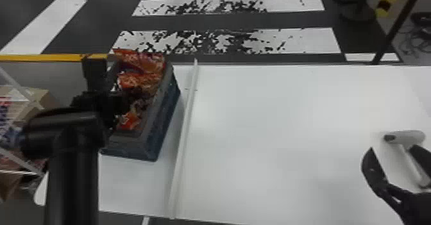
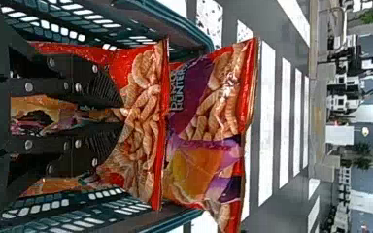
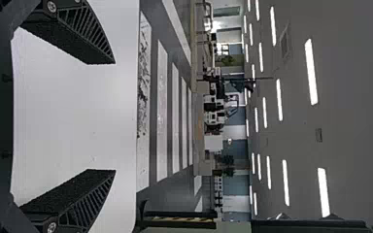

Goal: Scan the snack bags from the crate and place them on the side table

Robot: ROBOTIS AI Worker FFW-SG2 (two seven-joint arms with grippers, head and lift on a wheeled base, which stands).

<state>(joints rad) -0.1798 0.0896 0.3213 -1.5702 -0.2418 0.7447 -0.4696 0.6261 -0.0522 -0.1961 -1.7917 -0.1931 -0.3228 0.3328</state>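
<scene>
My left gripper (image 1: pixel 126 96) is at the crate (image 1: pixel 163 121), over its snack bags (image 1: pixel 141 64). In the left wrist view, the left gripper (image 2: pixel 120 115) is shut on a red snack bag (image 2: pixel 148 102), whose film gathers between the fingertips. Another red and purple bag (image 2: pixel 209 97) stands just beyond it. At the right, my right gripper (image 1: pixel 392 149) is open over the white table, with the white scanner (image 1: pixel 405 137) showing between and past its fingers. In the right wrist view, the right gripper (image 3: pixel 114 116) has its fingers wide apart and holds nothing.
A raised white strip (image 1: pixel 186 121) runs along the white table (image 1: pixel 288 128) beside the crate. Down at the left, a cardboard box (image 1: pixel 32 105) and packages stand behind clear bars. Black posts (image 1: pixel 357 3) rise from the floor at the far right.
</scene>
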